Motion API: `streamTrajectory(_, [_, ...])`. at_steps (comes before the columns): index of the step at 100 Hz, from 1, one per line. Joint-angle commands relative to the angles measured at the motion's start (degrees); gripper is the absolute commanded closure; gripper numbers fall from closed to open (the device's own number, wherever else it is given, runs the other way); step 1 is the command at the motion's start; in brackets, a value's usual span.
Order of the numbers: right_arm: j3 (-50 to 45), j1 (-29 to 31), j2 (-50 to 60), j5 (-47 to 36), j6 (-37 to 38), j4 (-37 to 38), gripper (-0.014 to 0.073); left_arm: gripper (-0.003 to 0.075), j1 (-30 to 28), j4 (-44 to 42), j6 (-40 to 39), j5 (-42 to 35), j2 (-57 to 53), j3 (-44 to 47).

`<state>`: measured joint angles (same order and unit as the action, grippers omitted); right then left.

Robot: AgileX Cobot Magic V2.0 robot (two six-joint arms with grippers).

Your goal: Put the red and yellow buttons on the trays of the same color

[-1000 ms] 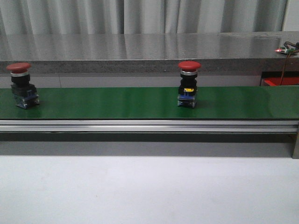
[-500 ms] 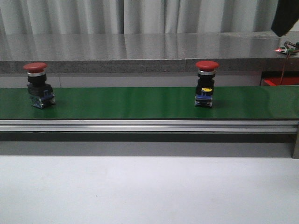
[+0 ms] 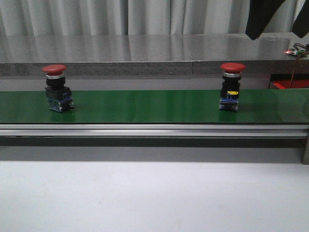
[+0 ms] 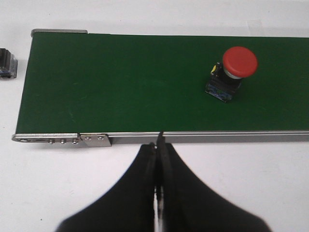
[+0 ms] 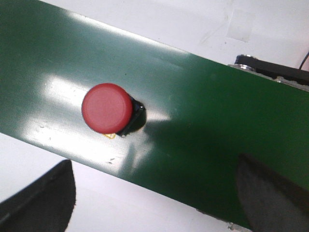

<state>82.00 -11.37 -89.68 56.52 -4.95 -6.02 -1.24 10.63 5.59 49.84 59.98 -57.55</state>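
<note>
Two red buttons stand upright on the green conveyor belt (image 3: 145, 106), one at the left (image 3: 57, 87) and one at the right (image 3: 231, 87). My right gripper (image 3: 280, 26) hangs open above and just right of the right button. In the right wrist view that button's red cap (image 5: 106, 107) lies beyond the gripper (image 5: 154, 203), whose fingers (image 5: 43, 203) are spread wide. My left gripper (image 4: 158, 145) is shut and empty, over the white table in front of the belt's rail. A red button (image 4: 239, 63) stands on the belt beyond it. No yellow button shows.
A red-edged object (image 3: 289, 85) sits at the far right behind the belt; I cannot tell whether it is a tray. The belt's metal rail (image 3: 145, 129) runs along its front. A small black part (image 4: 7, 63) lies on the table off the belt's end.
Both red buttons have travelled to the right along the belt. My right gripper's dark fingers have moved in from the right edge at the top right of the front view.
</note>
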Motion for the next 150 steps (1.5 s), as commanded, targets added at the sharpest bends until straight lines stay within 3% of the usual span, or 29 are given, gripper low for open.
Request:
streamTrajectory(1, [3.8, -0.2, 0.3, -0.5, -0.7, -1.1, -0.0064, 0.0739, 0.4, 1.1, 0.0, -2.9, -0.7, -1.4])
streamTrajectory(53, [9.4, -0.7, -8.7, 3.2, -0.5, -3.3, -0.0064, 0.0740, 0.4, 1.1, 0.0, -2.9, -0.7, -1.4])
streamTrajectory(81, [9.4, 1.3, -12.4, 2.9, 1.7, 1.0, -0.0059, 0.0739, 0.4, 1.1, 0.0, -2.9, -0.7, -1.4])
streamTrajectory(93, [9.4, 1.5, -13.1, 3.3, 1.9, 1.1, 0.0030, 0.0739, 0.4, 1.1, 0.0, -2.9, -0.7, -1.4])
streamTrajectory(122, [9.4, 2.1, -13.1, 4.2, 6.2, 3.1, 0.0407, 0.0739, 0.4, 1.1, 0.0, -2.9, -0.7, -1.4])
streamTrajectory(131, [9.4, 2.1, -12.8, 4.2, 6.2, 3.1, 0.0449, 0.0740, 0.4, 1.1, 0.0, -2.9, -0.7, -1.4])
streamTrajectory(150, [9.5, 4.6, -9.2, 4.1, 6.2, 3.9, 0.0453, 0.0740, 0.4, 1.1, 0.0, -2.9, -0.7, -1.4])
